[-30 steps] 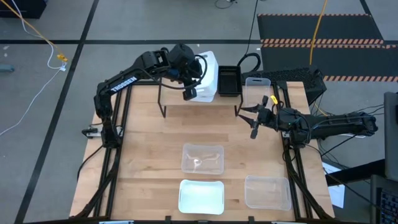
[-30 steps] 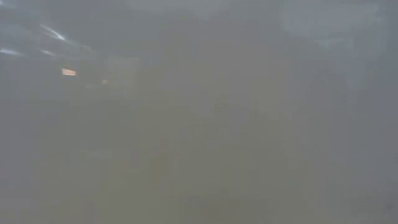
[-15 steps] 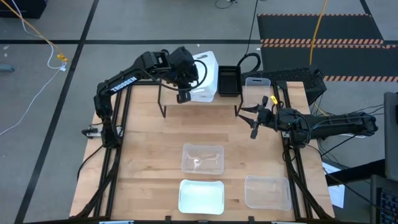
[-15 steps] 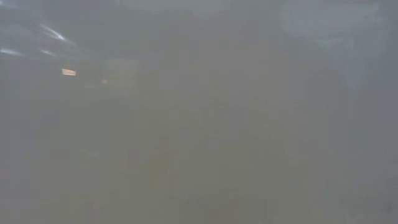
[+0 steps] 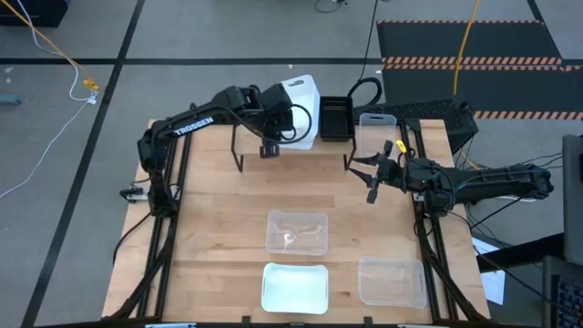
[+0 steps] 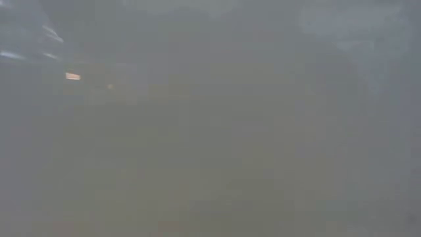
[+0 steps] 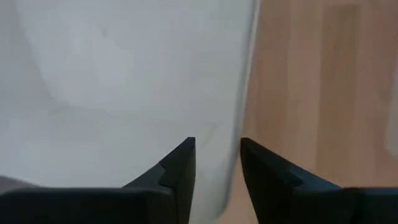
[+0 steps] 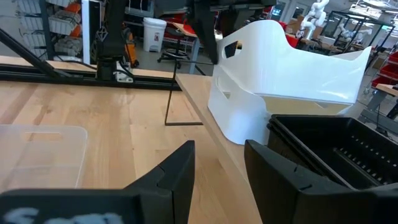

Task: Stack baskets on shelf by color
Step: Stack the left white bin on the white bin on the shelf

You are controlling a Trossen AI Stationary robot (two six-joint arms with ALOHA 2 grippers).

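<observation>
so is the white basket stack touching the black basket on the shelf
Touching, or very nearly so. The right wrist view shows no clear gap between the white basket stack and the black basket.

Overhead and both wrist views on the white baskets (image 5: 299, 109); low view fogged.

Left gripper (image 5: 270, 146) extended forward, right gripper (image 5: 372, 173) parted, hovering

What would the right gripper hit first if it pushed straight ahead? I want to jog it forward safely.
Something on or of the shelf, probably, but I can't say what. The shelf sits ahead of the right gripper, whose jaws stand apart; which part or item is nearest is unclear.
</observation>
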